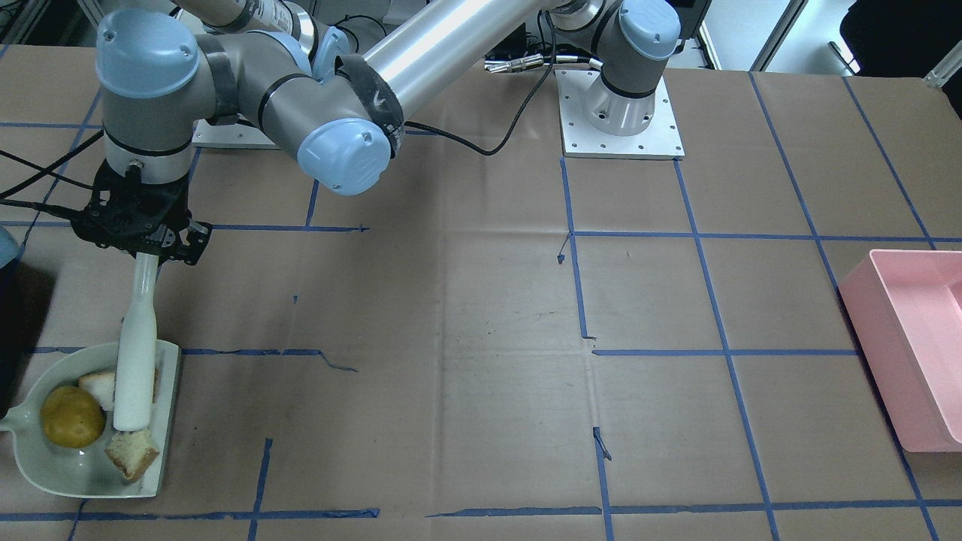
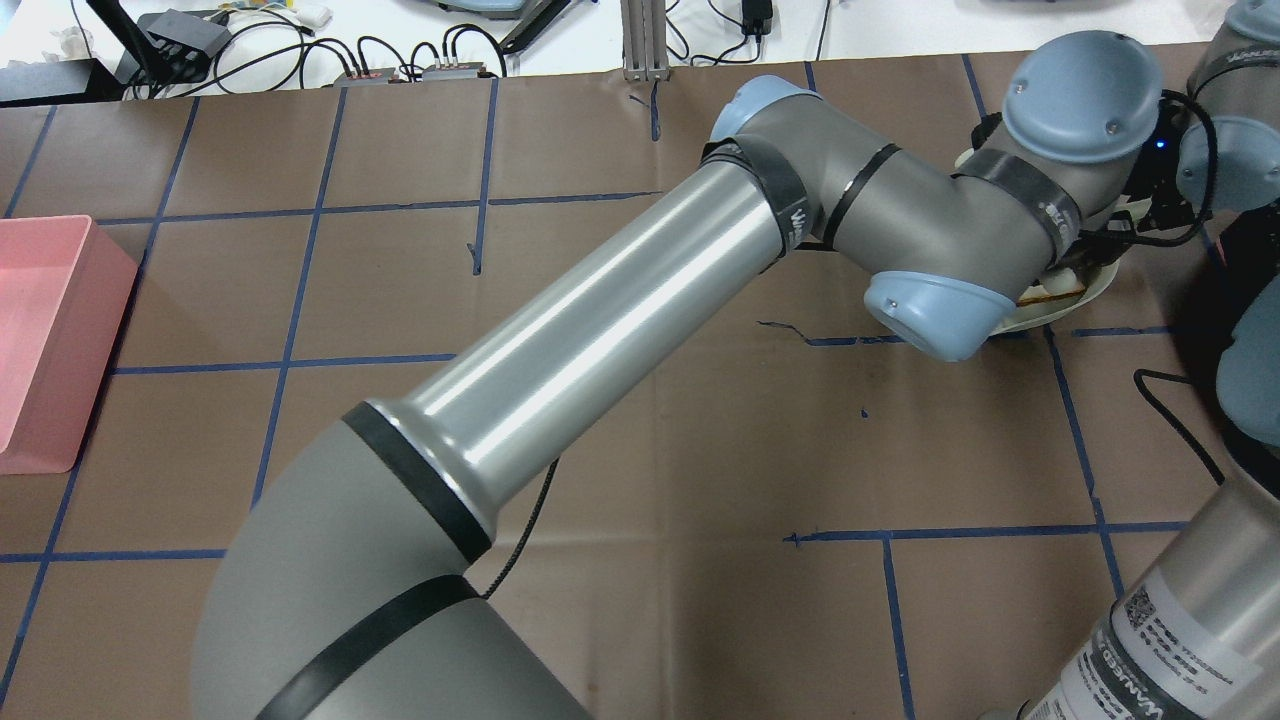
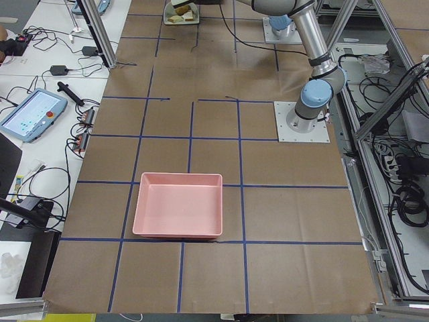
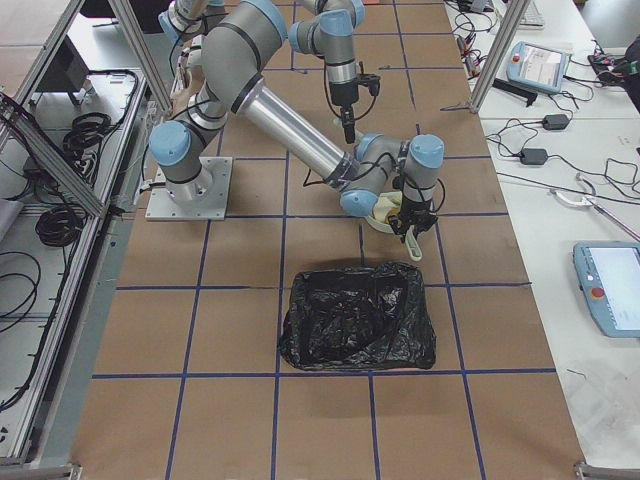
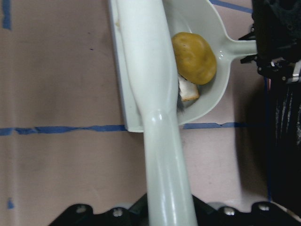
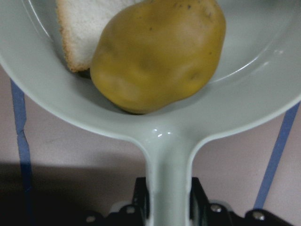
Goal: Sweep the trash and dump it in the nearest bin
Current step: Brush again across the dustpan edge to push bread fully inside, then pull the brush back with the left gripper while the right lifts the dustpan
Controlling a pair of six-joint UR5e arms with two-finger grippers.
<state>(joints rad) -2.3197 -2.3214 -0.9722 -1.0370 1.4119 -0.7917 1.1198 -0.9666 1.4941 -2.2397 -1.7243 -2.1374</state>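
Grips brush (image 1: 137,361) tight in left gripper (image 1: 146,254), dustpan (image 1: 75,469) handle in right gripper (image 6: 169,205); risks spilling bread (image 1: 131,453) off the open lip if tilted while lifting toward bin (image 4: 358,318).

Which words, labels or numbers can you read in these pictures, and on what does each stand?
"WAN…", the rest unclear: white letters on the right arm's strap.
On the same arm, a white sticker with a square code: print too small.
On the left arm's strap: letters blurred.
No text on the brush, dustpan or pink bin.
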